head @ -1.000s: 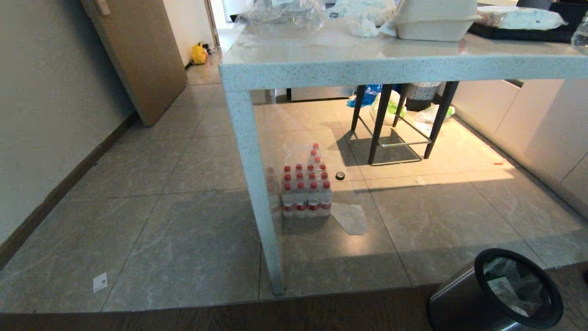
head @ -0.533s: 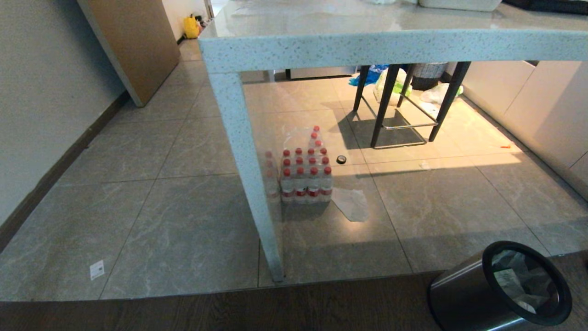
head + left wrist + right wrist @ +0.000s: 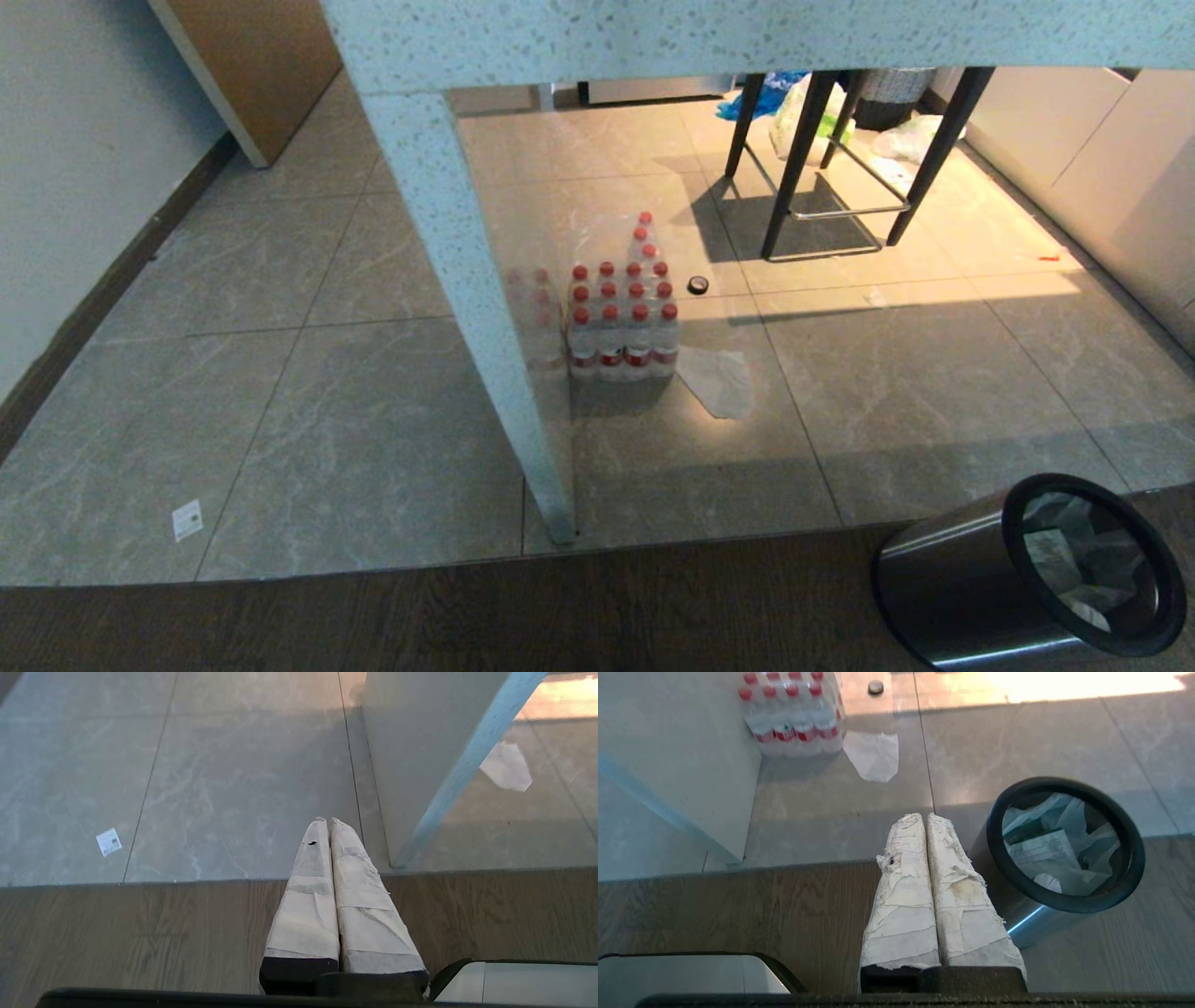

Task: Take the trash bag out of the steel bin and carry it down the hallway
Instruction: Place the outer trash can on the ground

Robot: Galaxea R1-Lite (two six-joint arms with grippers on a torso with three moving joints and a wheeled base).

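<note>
As your head camera has tipped further down, losing the counter (image 3: 747, 37) top, the steel bin (image 3: 971, 597) sits fuller in view, trash bag (image 3: 1059, 844) inside it. Both left gripper (image 3: 325, 822) and right gripper (image 3: 923, 817) fingers are pressed together, empty; reaching comes next.

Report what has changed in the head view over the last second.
Only the camera moved: the view tipped downward, so the tabletop slid out of the top of the picture. The steel bin, with the trash bag still inside, the bottle pack and the table leg kept their places. Both grippers stayed shut, holding nothing.
</note>
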